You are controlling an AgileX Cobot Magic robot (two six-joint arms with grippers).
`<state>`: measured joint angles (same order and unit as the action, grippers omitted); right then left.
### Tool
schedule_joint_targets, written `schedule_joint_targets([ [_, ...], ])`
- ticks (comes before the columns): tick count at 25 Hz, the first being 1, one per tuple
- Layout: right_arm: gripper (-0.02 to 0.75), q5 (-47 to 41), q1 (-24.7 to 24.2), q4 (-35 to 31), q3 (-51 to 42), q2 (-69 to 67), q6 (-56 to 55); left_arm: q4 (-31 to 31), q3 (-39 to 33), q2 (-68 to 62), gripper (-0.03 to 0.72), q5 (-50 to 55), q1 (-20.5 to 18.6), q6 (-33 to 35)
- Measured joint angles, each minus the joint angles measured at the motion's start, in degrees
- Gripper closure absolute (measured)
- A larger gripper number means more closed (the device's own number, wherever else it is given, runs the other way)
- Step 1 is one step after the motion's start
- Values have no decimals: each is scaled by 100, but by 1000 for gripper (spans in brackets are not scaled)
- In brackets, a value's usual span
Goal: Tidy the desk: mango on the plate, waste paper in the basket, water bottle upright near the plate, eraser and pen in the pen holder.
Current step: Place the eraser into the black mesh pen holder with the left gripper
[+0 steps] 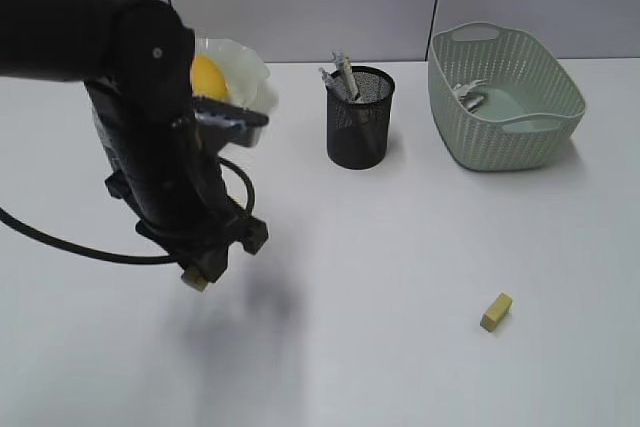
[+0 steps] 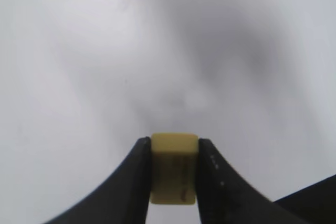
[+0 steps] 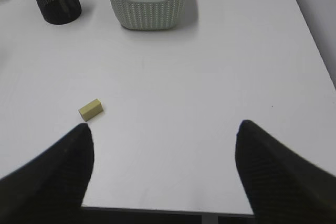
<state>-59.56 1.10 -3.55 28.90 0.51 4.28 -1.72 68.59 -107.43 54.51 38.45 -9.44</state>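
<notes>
The desk (image 1: 400, 347) lay mostly bare. The left gripper (image 2: 174, 182) pinched one eraser (image 2: 174, 174); the right gripper (image 3: 163, 145) hung spread. To finish well, it needed carrying level over the pen holder (image 1: 358, 132) before release. A second eraser (image 1: 496, 312) lay well apart.

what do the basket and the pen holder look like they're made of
The basket: likely moulded plastic, matte sage green; its woven pattern is too regular and seamless for real weave. The pen holder: seemingly black metal wire mesh; you can see through its fine grid.
</notes>
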Motion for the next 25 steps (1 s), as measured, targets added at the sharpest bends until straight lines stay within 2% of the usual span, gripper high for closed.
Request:
schedule_joint_targets([
  [4, 75, 0, 0, 0, 0, 0, 0, 5, 304, 400, 486, 49, 0, 0],
  [11, 75, 0, 0, 0, 0, 0, 0, 83, 1439, 541, 486, -367, 23, 0],
  [16, 75, 0, 0, 0, 0, 0, 0, 65, 1994, 447, 486, -1672, 42, 0],
  [25, 75, 0, 0, 0, 0, 0, 0, 48, 2041, -385, 486, -4311, 42, 0],
])
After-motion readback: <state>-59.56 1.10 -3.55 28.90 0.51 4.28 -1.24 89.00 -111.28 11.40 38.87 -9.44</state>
